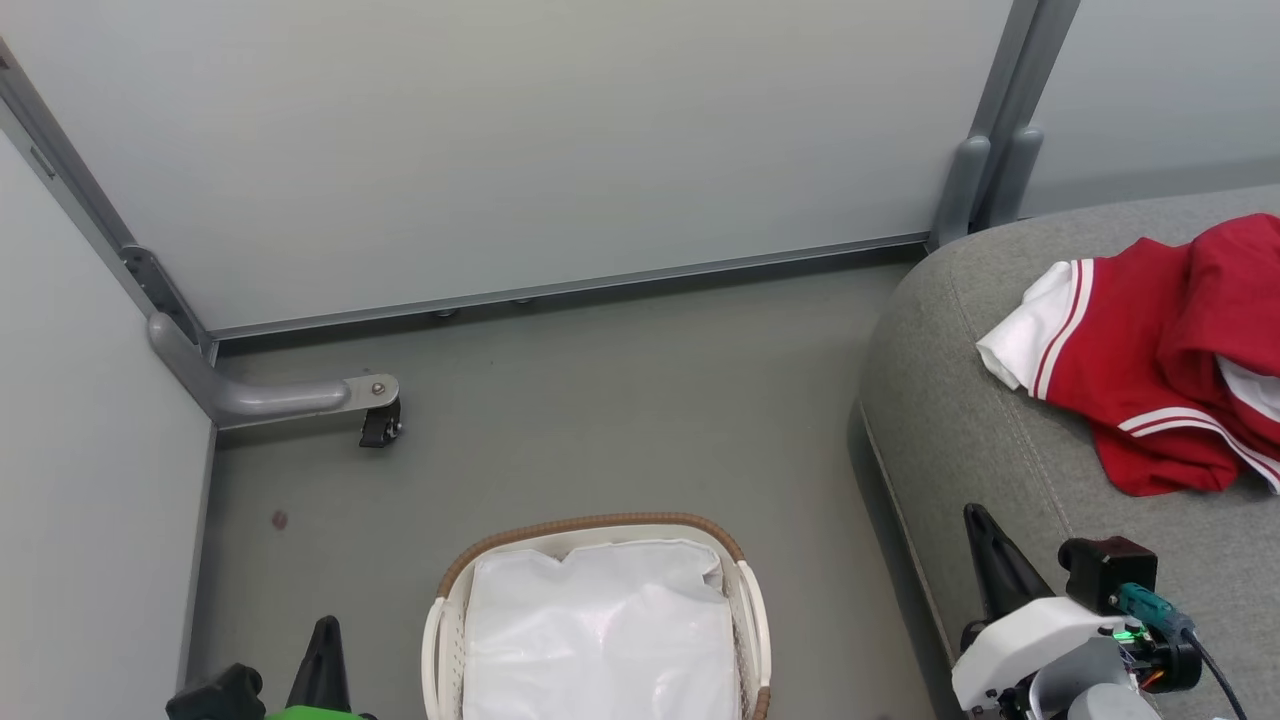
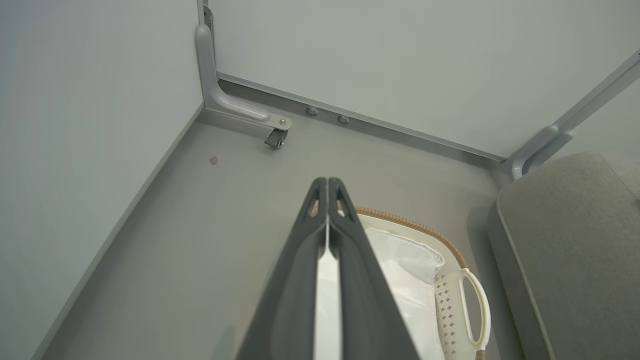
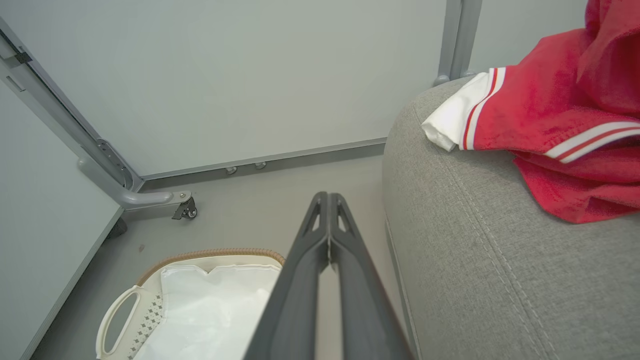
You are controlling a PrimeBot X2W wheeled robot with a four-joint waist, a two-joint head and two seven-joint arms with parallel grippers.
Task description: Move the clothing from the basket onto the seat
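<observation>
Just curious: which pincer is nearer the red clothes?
Right. The right pincer is by the edge of the seat, just short of the clothes; the left pincer is beyond the basket, farther off.

My right hand (image 1: 975, 520) pairs long dark tapered fingers (image 3: 305, 280) with a white housing (image 1: 1020, 640), black module (image 1: 1105, 570), teal plug (image 1: 1145, 603) and black cable (image 1: 1215, 670); my left hand (image 1: 325, 628) has green trim (image 1: 310, 713).
</observation>
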